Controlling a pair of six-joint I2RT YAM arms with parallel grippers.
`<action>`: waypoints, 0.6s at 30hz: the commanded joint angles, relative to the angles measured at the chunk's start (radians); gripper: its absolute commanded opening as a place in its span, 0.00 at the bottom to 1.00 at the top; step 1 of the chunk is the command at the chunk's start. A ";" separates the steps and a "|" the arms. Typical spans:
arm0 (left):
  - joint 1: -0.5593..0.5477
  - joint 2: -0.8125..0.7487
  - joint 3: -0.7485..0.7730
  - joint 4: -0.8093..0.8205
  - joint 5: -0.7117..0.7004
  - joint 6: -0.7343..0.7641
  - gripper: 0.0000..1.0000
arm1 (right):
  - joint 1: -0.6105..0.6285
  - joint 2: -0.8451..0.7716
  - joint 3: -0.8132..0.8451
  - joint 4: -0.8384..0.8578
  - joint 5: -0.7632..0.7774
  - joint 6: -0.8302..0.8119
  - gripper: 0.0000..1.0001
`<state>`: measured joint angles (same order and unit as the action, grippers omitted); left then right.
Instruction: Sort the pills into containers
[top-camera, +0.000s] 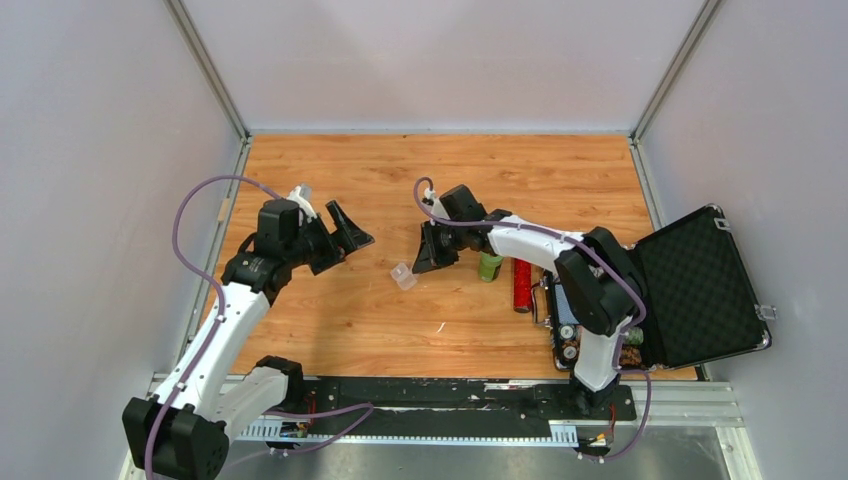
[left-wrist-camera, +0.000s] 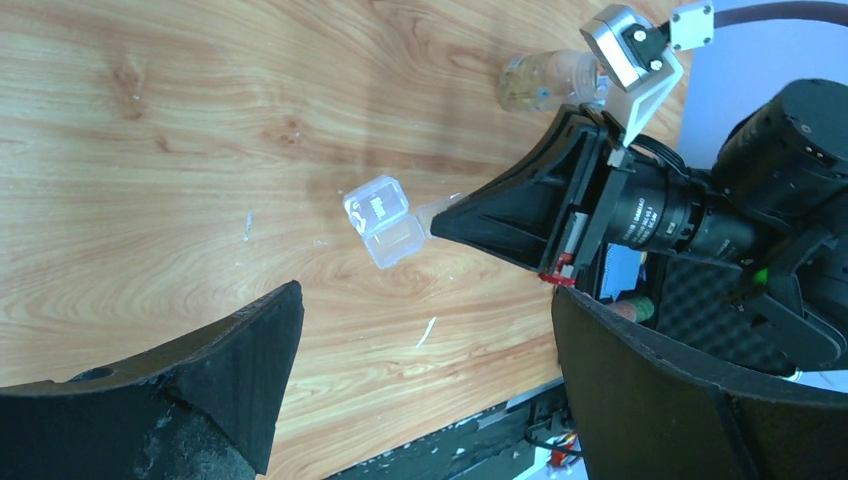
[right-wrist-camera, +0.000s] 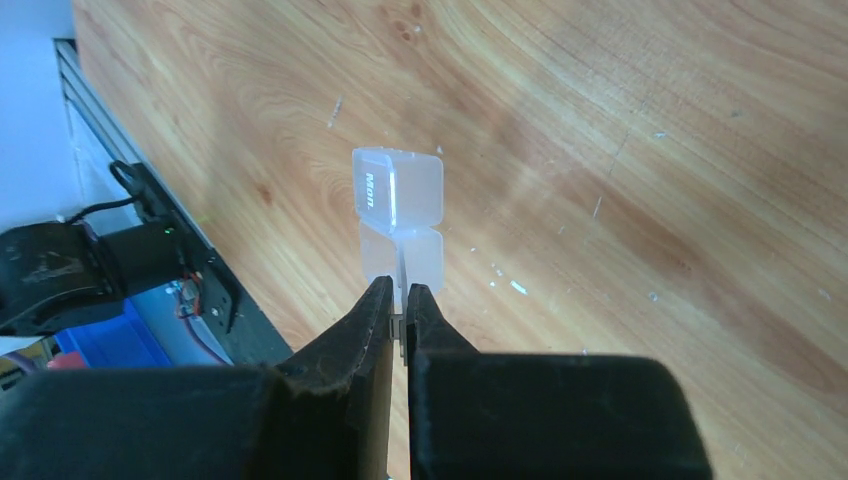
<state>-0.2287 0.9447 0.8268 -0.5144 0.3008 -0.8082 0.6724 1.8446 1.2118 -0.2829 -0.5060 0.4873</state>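
Note:
The container (top-camera: 402, 276) is a tiny clear plastic box with one lid hinged open, lying mid-table. The other, shut lid reads "Mon" in the right wrist view (right-wrist-camera: 398, 200). My right gripper (right-wrist-camera: 400, 298) is shut on the box's open lid; it also shows in the top view (top-camera: 424, 262). I cannot tell whether the box rests on the wood or hangs just above it. My left gripper (top-camera: 345, 236) is open and empty, to the left of the box; the left wrist view shows the box (left-wrist-camera: 385, 220) beyond its fingertips (left-wrist-camera: 270, 330). No loose pills show.
A small green bottle (top-camera: 490, 266) stands just right of my right gripper, with a red tube (top-camera: 522, 285) lying beside it. An open black case (top-camera: 690, 290) of poker chips sits at the table's right edge. White walls enclose the table.

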 joint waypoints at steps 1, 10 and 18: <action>0.003 -0.023 0.023 -0.035 -0.022 0.024 1.00 | 0.007 0.055 0.067 0.006 -0.011 -0.099 0.01; 0.003 -0.021 0.030 -0.055 -0.025 0.040 1.00 | 0.006 0.107 0.140 -0.060 0.055 -0.131 0.34; 0.003 -0.037 0.043 -0.050 -0.028 0.079 1.00 | 0.007 0.017 0.252 -0.210 0.170 -0.125 0.70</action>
<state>-0.2287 0.9356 0.8272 -0.5671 0.2810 -0.7742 0.6758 1.9560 1.3777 -0.4118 -0.4194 0.3672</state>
